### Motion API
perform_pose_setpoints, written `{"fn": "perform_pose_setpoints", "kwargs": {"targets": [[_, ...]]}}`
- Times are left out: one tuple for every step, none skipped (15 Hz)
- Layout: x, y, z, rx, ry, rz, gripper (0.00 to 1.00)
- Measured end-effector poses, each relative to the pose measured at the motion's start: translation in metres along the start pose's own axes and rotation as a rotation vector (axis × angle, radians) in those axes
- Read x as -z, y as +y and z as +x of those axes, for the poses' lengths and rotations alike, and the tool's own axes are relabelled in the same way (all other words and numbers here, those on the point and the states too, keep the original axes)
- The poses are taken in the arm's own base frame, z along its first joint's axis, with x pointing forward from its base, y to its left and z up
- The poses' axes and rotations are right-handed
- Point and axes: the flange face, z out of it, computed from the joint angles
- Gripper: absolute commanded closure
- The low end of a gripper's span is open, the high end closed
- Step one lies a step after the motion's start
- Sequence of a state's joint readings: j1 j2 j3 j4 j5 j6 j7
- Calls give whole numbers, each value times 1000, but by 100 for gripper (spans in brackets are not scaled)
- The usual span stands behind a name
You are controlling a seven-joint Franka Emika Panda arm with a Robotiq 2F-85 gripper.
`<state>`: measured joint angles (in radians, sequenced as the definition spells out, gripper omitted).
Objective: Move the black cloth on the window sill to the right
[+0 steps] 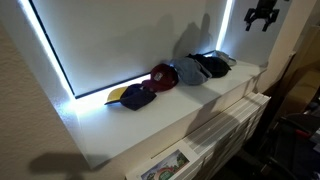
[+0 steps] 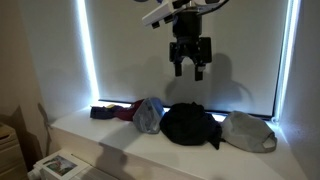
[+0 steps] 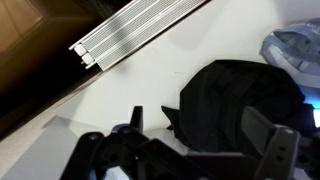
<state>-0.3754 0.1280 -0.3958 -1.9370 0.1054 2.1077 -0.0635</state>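
The black cloth (image 2: 190, 125) lies in a bunched heap on the white window sill (image 2: 110, 135), between a blue-grey cap (image 2: 150, 113) and a light grey cap (image 2: 250, 132). It also shows in an exterior view (image 1: 212, 65) and in the wrist view (image 3: 240, 90). My gripper (image 2: 190, 58) hangs open and empty in the air well above the cloth, in front of the pale window blind. In an exterior view the gripper (image 1: 263, 15) is high at the sill's far end. In the wrist view my open fingers (image 3: 200, 120) frame the cloth from above.
A maroon cap (image 1: 163, 76) and a navy cap with a yellow brim (image 1: 133, 96) lie further along the sill. A white ribbed radiator (image 3: 140, 35) sits below the sill's front edge. Bright light strips edge the blind.
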Motion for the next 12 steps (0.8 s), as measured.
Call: {"fn": "perform_pose_setpoints", "kwargs": {"targets": [[-1, 3, 5, -25, 0, -29, 0], [-2, 6, 10, -70, 5, -53, 0], [-4, 8, 14, -120, 7, -65, 0], [-6, 8, 16, -129, 7, -69, 0], [-7, 8, 16, -128, 5, -70, 0], [-7, 7, 16, -127, 5, -69, 0], [-7, 7, 16, -127, 6, -69, 0], [-7, 7, 16, -127, 5, -69, 0], [-6, 6, 18, -151, 25, -61, 0], [-4, 4, 22, -189, 62, -41, 0], [-4, 0, 28, -232, 101, -16, 0], [-6, -4, 36, -279, 142, 9, 0]]}}
